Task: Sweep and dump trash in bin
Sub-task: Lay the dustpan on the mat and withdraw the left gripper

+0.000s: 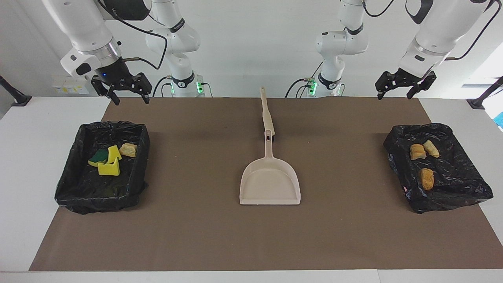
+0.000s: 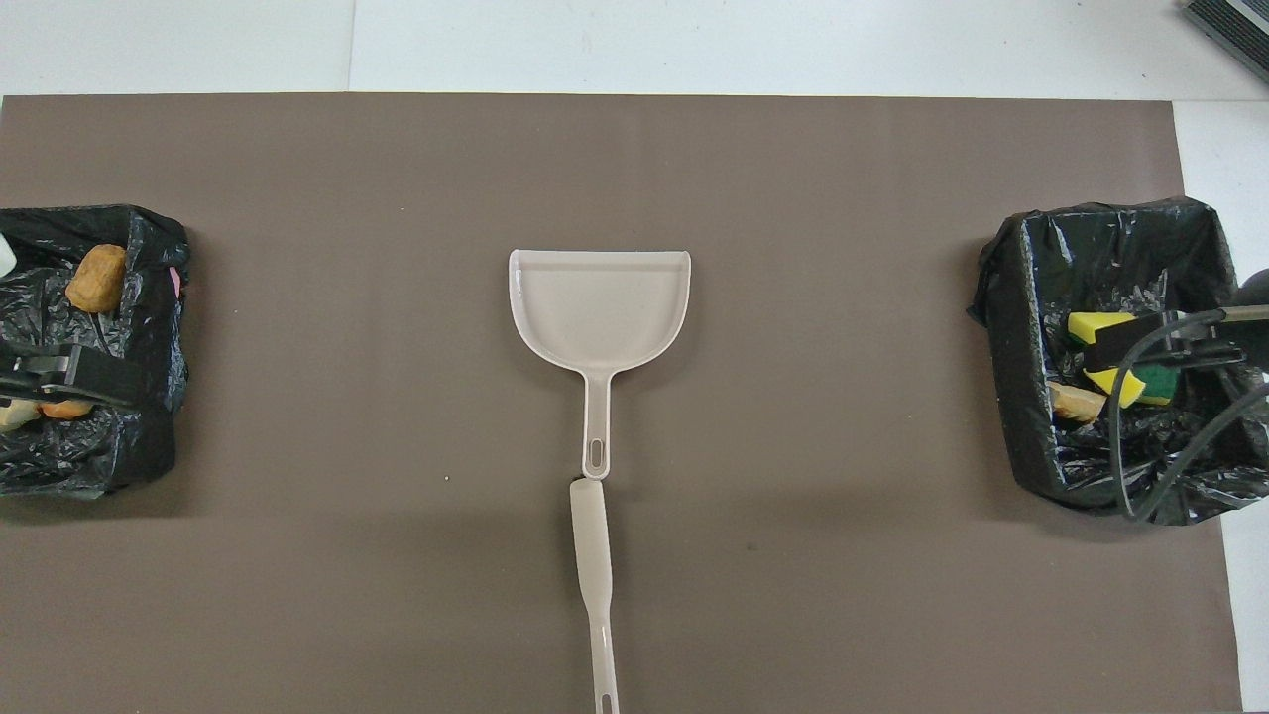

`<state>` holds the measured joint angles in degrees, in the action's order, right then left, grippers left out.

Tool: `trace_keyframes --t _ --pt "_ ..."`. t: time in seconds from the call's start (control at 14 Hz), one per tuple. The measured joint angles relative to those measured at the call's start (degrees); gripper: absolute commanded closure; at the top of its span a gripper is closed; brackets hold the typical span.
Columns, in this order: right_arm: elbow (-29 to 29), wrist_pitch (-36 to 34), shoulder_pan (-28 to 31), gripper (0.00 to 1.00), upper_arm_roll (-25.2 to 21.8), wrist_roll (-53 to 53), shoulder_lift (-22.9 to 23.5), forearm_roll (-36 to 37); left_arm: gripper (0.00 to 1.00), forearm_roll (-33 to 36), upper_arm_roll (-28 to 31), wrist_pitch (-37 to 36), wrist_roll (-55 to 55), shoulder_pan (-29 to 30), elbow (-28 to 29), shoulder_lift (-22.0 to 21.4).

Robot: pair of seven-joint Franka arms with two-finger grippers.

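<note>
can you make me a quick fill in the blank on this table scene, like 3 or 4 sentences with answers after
1. The dustpan lies on the brown mat with nothing ____ it.
2. The bin at the left arm's end holds ____ bread chunks.
3. The yellow sponge pieces lie in the bin at the ____ arm's end.
4. Both the left gripper and the right gripper are ____.

Answers: in; three; right; open
</note>
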<state>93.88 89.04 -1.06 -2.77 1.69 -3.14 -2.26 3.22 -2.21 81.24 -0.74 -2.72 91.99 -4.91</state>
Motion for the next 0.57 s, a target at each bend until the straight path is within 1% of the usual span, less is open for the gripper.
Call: trace_keyframes --t 0.29,0.57 --pt "0.0 0.0 0.0 0.00 0.0 0.0 0.0 0.0 0.00 -3.7 0.9 -0.4 0.6 0.1 -0.5 -1.2" --pt "0.0 0.0 0.0 0.00 0.0 0.0 0.0 0.0 0.00 -4.6 1.4 0.3 0.6 0.1 -0.5 -1.4"
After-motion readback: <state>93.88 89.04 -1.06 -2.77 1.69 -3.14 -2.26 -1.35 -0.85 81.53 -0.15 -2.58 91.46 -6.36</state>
